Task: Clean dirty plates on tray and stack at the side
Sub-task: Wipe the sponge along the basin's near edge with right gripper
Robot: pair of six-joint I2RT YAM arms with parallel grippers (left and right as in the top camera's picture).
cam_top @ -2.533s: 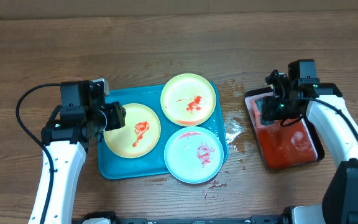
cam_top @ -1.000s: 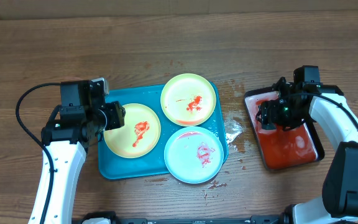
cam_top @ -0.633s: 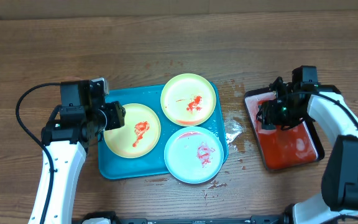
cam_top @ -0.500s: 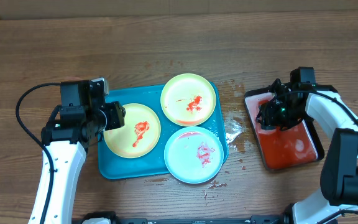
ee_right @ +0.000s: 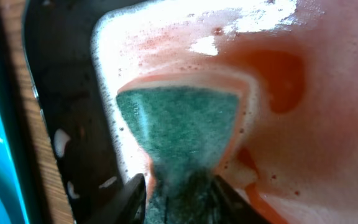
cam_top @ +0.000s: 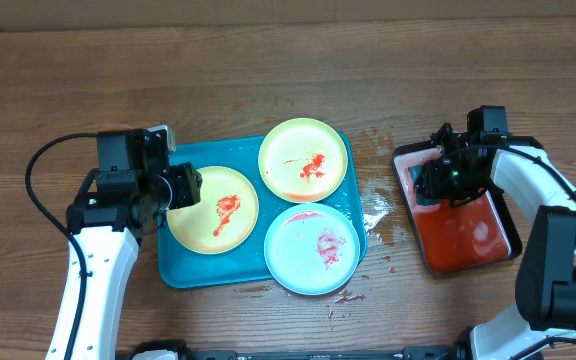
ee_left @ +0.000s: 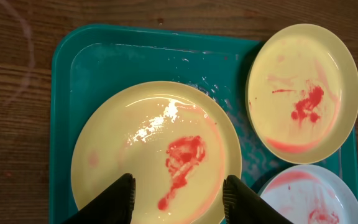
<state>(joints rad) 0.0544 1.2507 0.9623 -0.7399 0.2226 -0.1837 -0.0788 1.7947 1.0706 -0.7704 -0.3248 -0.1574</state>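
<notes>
1. Turquoise plastic fills the middle of the overhead view, where the blue tray [cam_top: 180, 268] sits on the wooden table [cam_top: 268, 70] carrying three plates, each smeared red.
2. One yellow-green plate [cam_top: 213, 210] lies at the tray's left. The other yellow-green plate [cam_top: 303, 160] is at upper right, its edge over the rim. The pale blue plate [cam_top: 313, 248] is at lower right, overhanging the rim toward the bottom of the frame.
3. The left gripper [ee_left: 178, 190] hangs over the plate at the tray's left, fingers partly open with nothing between them. Only the fingertips show at the bottom of the wrist view, and they do not touch the plate.
4. The right gripper [ee_right: 178, 190] is clamped on a green sponge [ee_right: 179, 124] ringed by foamy red liquid [ee_right: 278, 74] in the black tray [ee_right: 61, 93], at the right of the overhead view and well apart from the plates.
5. The sponge's lower end is hidden between the fingers, which are cut off by the frame's bottom edge. From overhead, the arm covers part of the sponge.
</notes>
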